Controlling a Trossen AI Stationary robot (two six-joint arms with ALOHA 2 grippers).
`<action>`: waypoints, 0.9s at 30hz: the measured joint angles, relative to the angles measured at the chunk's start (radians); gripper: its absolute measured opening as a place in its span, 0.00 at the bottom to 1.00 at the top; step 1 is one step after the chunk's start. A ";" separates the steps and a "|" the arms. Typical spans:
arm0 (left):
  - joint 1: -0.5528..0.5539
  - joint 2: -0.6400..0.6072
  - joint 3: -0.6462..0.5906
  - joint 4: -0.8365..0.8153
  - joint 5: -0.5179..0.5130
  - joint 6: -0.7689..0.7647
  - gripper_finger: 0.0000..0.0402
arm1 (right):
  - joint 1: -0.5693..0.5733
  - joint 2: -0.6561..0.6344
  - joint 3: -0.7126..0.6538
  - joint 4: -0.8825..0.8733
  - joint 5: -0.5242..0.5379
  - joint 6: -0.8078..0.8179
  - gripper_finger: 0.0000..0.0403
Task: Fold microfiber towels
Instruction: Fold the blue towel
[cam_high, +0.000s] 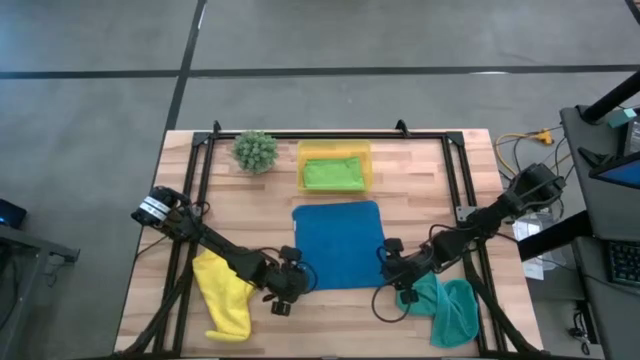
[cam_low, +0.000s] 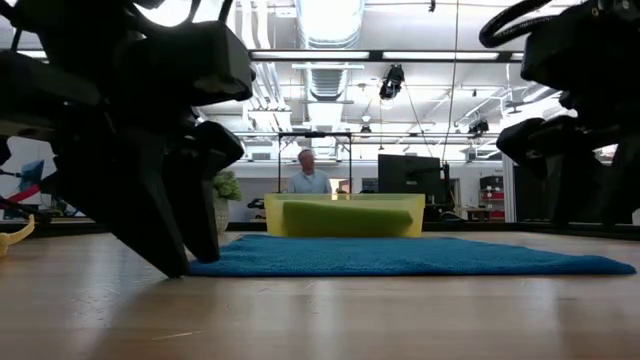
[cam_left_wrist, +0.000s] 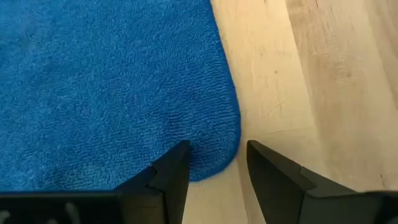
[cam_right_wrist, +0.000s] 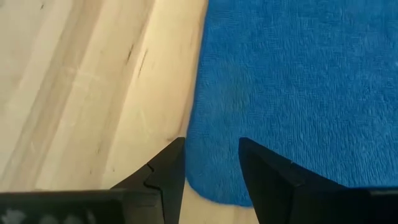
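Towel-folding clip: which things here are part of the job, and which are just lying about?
Job: blue towel, flat mid-table; left gripper and right gripper, open at its near corners; yellow towel; teal towel; green towel.
Lying about: yellow tray; spiky plant.

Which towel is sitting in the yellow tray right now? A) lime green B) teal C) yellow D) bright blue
A: the high view shows the lime green towel lying inside the yellow tray at the table's far edge, while the blue towel lies flat mid-table, the yellow towel sits under the left arm and the teal towel by the right arm.
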 joint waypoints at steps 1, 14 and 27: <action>0.001 0.006 0.001 0.004 0.007 0.000 0.36 | 0.000 -0.001 0.000 -0.004 0.000 0.000 0.36; 0.006 0.061 -0.001 0.013 0.059 -0.037 0.15 | 0.009 0.021 0.000 0.013 -0.066 -0.034 0.34; 0.010 0.065 -0.003 0.011 0.084 -0.052 0.00 | 0.011 0.172 0.013 0.079 -0.048 -0.035 0.27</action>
